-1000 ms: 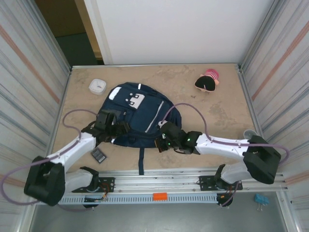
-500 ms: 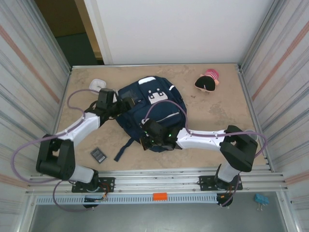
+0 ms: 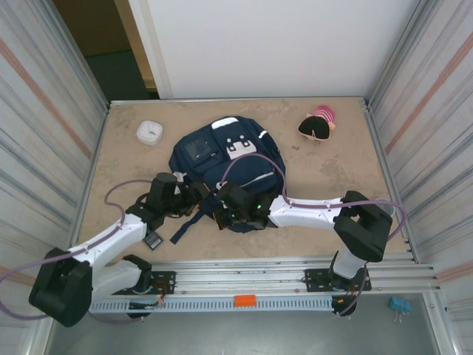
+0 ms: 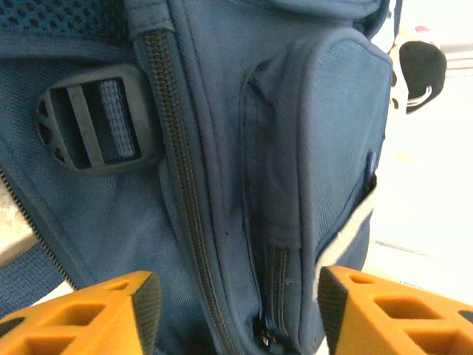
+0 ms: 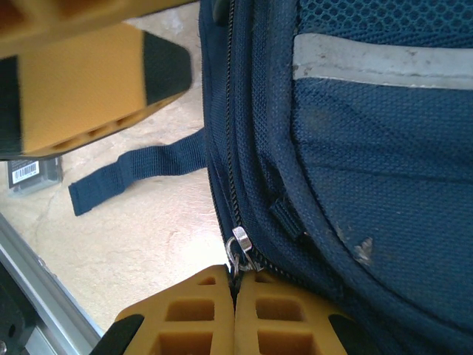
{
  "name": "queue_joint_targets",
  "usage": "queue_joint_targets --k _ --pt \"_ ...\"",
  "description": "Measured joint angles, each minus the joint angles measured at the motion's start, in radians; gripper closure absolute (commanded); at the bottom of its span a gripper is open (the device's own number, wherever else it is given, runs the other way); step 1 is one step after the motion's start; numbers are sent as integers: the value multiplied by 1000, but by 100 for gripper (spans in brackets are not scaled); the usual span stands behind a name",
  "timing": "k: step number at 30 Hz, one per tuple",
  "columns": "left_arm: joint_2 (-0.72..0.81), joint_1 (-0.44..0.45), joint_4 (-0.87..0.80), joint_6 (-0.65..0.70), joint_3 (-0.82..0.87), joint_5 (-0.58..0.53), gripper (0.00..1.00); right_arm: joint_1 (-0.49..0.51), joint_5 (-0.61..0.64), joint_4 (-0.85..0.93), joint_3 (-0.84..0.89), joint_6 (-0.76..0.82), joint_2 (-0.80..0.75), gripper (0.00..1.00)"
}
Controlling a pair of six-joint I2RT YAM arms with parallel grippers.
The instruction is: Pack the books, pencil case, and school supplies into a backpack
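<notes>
The navy backpack lies in the middle of the table. My right gripper sits at its near edge, shut on the metal zipper pull; in the right wrist view the gripper has both pads pressed together. My left gripper is at the bag's near left side, open. Its fingers straddle the fabric around a side zipper without touching it. A flat black rectangle lies by the left arm. The pink and black pencil case rests at the back right. The books are out of view.
A white rounded box stands at the back left. A loose navy strap trails from the bag toward the front rail. Metal walls close in both sides.
The backpack turned and slid to the right a second ago. Since then the left gripper has come from the bag's far left to its near left side, jaws narrower. The right gripper keeps its grip.
</notes>
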State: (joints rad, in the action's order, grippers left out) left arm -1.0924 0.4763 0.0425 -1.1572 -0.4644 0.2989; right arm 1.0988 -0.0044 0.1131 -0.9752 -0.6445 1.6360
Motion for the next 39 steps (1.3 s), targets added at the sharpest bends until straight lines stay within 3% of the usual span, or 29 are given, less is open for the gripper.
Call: queue_joint_targets --k 8,14,25,33,39 --pt "-122 12 146 -63 5 15 64 -5 -2 1 0 0 0 100" --pt "-133 -9 164 -63 15 23 100 -6 1 -5 8 -3 -8 100" --pt "-79 -154 42 95 -29 68 100 -38 61 99 55 18 -162 100" --pt "-55 -319 -53 218 -65 112 100 -163 75 192 102 62 -250 100" --pt "-60 -404 -129 304 -118 167 100 -315 -38 160 165 129 -308 100"
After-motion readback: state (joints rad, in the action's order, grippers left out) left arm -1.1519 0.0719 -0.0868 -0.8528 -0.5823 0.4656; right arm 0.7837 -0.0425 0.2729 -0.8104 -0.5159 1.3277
